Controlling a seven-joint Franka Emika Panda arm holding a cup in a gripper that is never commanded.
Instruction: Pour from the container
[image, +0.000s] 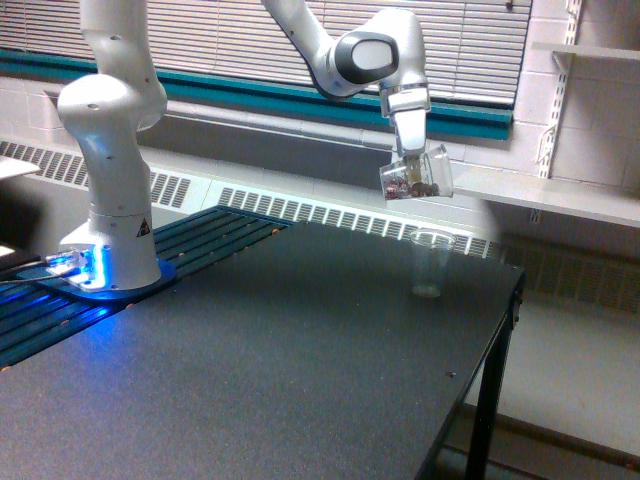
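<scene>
Above the bench (300, 350), the jaws (413, 170) are clamped on the container (416, 173), which is tilted with dark bits inside. From it, the slim cup (431, 262) stands at about 6 o'clock, apart, with its mouth upward.

gripper (411, 166) clamping tilted container (417, 175), slim cup (430, 263) below on table (270, 360)

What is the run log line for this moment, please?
gripper: shut on wide clear plastic container, tilted, dark bits inside | slim clear plastic cup: upright on black table, below
</scene>
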